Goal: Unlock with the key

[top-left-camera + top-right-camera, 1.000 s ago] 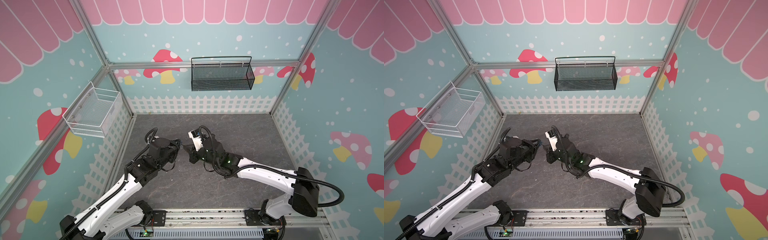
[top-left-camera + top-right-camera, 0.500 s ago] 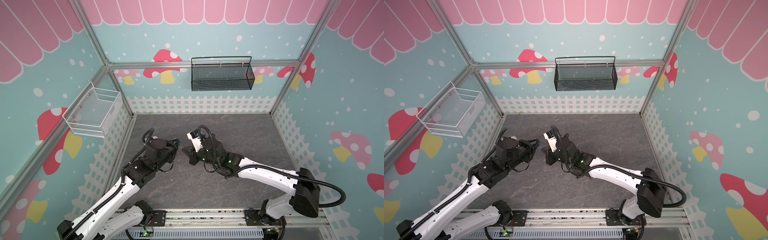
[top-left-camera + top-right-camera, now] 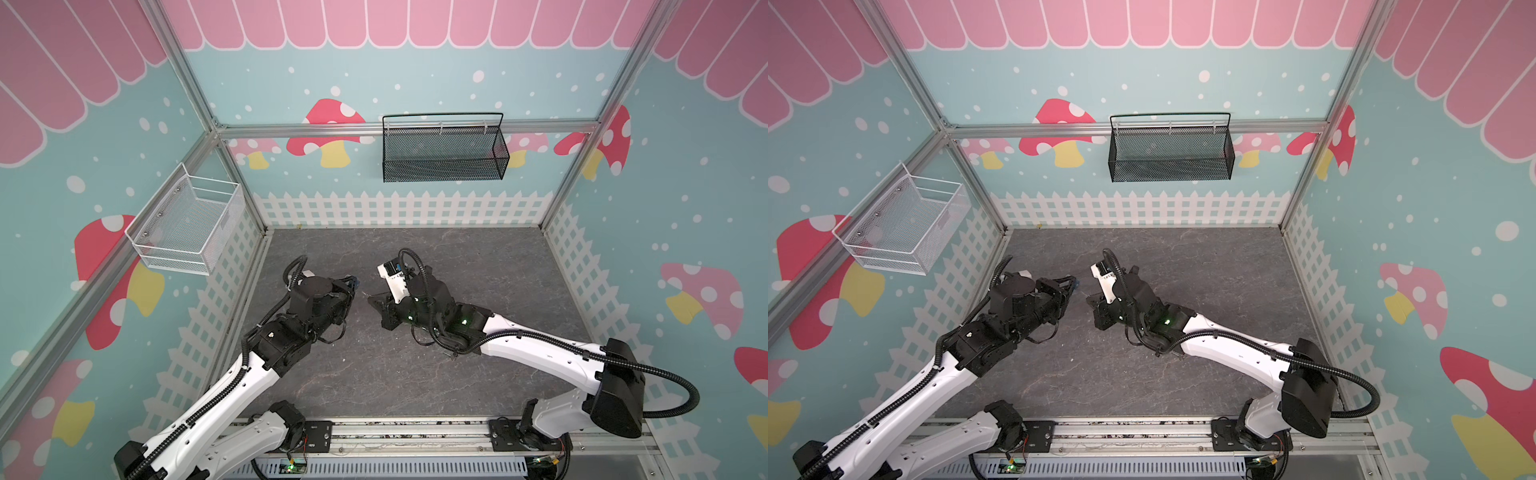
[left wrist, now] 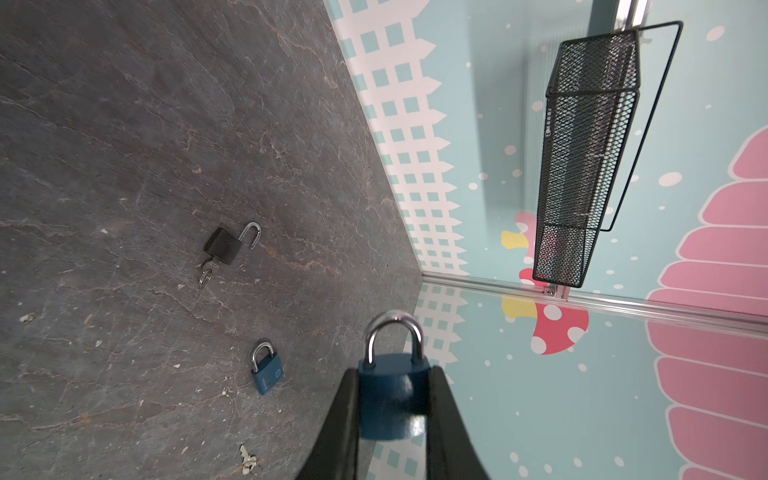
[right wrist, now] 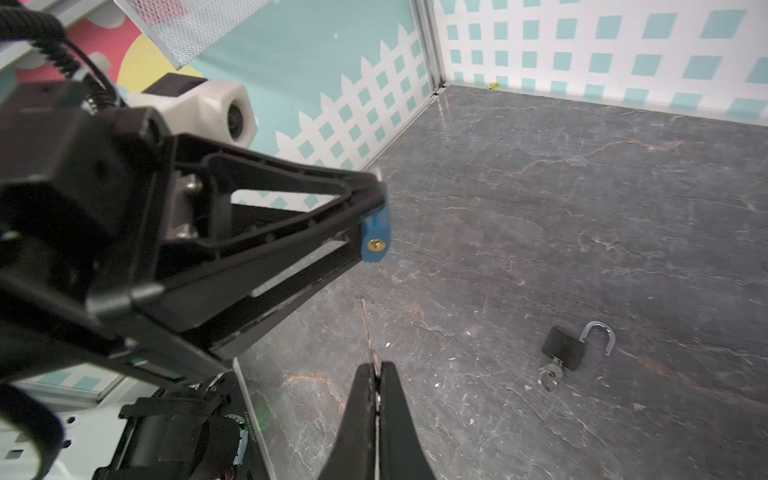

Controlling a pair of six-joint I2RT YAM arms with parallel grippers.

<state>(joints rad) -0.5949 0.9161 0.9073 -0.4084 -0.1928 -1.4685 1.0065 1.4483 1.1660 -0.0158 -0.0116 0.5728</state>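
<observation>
A blue padlock (image 4: 391, 409) was held clamped in the left gripper (image 4: 392, 376) above the table (image 5: 582, 208), its brass keyhole (image 5: 376, 245) turned toward a key (image 5: 368, 332) pinched in the closed right gripper (image 5: 376, 370) (not yet touching it), where a misaligned blade could be knocked askew.

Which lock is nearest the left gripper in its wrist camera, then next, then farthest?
1. Blue padlock with silver shackle: in the left gripper.
2. Second blue padlock, shackle shut: on the floor.
3. Black padlock, shackle open: farther across the floor.
</observation>
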